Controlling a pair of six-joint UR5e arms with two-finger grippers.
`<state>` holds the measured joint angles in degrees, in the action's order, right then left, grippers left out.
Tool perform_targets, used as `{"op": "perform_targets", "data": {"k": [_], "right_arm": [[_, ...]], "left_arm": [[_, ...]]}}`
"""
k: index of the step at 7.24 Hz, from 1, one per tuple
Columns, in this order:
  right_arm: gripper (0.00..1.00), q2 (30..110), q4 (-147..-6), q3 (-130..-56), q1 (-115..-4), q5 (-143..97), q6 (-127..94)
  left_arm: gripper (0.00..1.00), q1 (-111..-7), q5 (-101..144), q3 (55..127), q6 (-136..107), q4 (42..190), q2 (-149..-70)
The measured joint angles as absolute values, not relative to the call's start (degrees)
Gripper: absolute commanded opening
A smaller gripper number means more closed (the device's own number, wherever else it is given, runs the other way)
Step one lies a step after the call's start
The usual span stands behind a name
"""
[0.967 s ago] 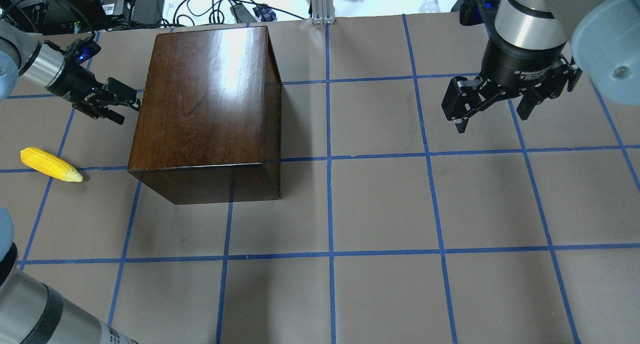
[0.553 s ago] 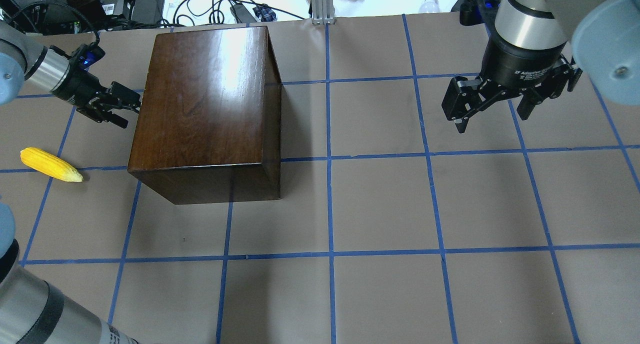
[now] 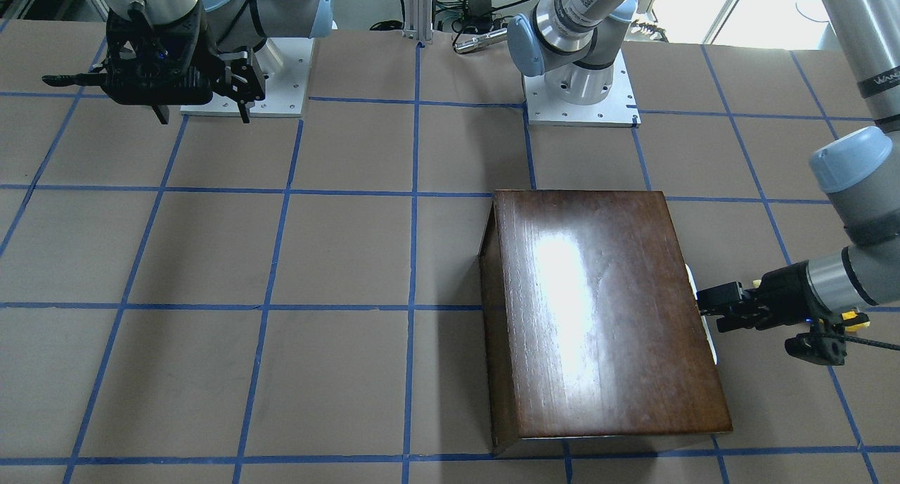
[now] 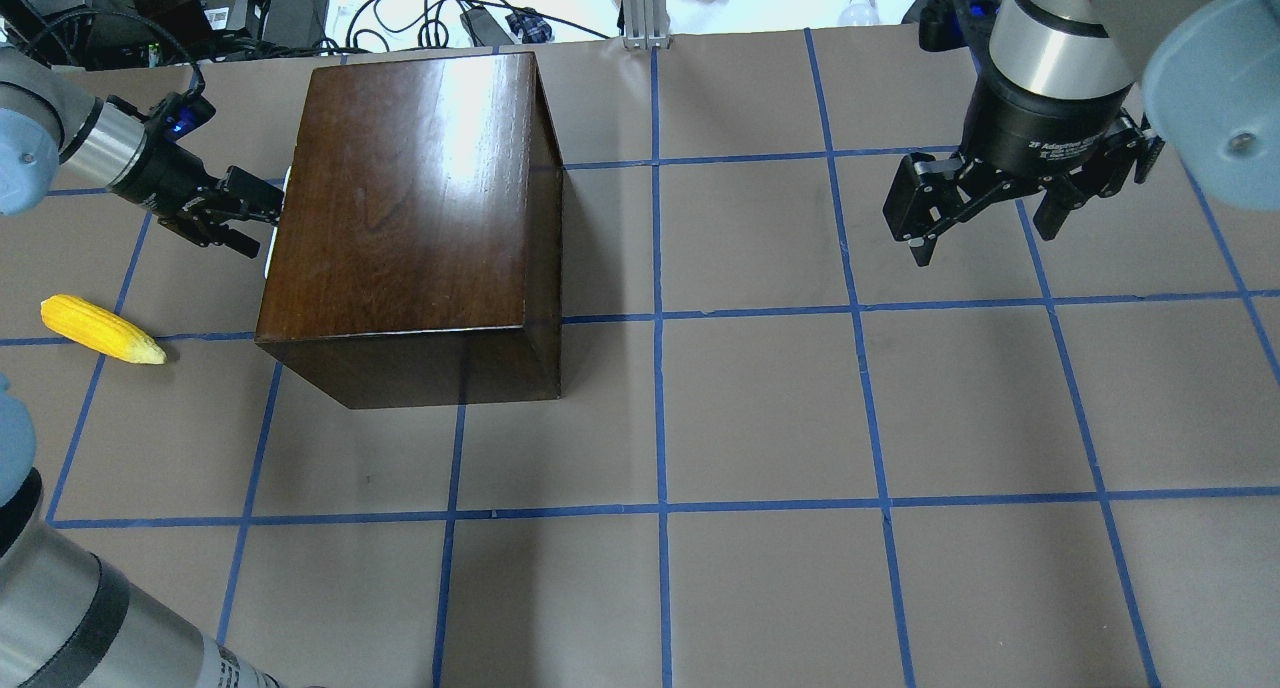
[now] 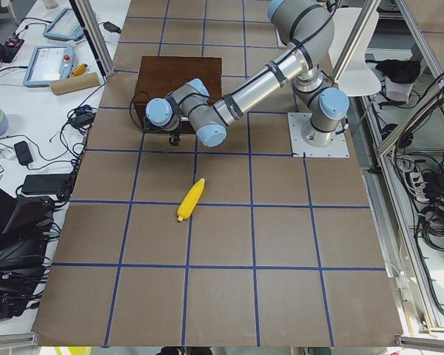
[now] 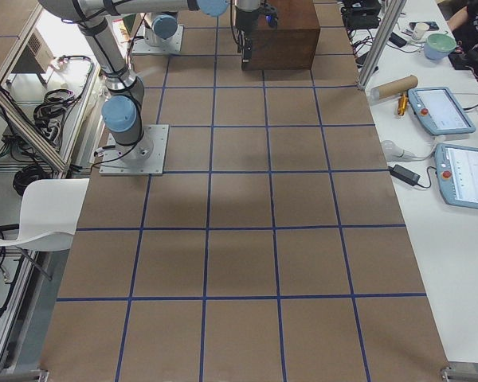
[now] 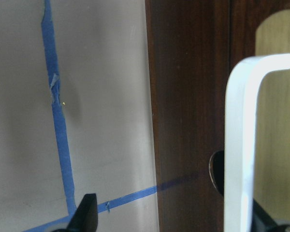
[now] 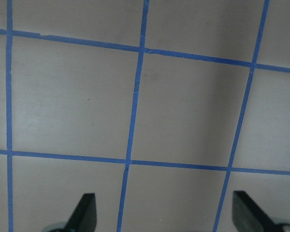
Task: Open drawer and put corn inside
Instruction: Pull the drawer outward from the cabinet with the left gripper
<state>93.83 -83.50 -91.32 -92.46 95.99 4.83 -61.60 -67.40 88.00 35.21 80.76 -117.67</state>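
Note:
The dark-brown wooden box (image 4: pixel 410 198) stands left of centre; its drawer front faces my left arm and carries a white handle (image 7: pixel 239 145), seen as a white sliver at the box's edge (image 4: pixel 271 256). My left gripper (image 4: pixel 255 218) is open, with its fingers either side of this handle; in the left wrist view (image 7: pixel 174 215) the handle lies close to one finger. The yellow corn (image 4: pixel 100 329) lies on the table, apart from the box and nearer the robot than that gripper. My right gripper (image 4: pixel 983 243) is open and empty, hovering over the table far to the right.
Blue tape lines grid the brown table (image 4: pixel 760 408). Cables, power bricks and an aluminium post (image 4: pixel 645 8) sit beyond the far edge. The left arm's elbow (image 4: pixel 60 608) is at the near left corner.
My left gripper has moved down a little. A white sliver of the handle now shows at the box's left edge. The right arm is still.

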Motion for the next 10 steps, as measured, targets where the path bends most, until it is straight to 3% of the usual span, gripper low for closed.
{"op": "perform_targets", "data": {"k": [10], "right_arm": [[1.0,93.8,-83.5,-91.3,-92.5,96.0,4.8]], "left_arm": [[1.0,-58.9,-68.3,87.5,36.4,78.5,-118.6]]}}
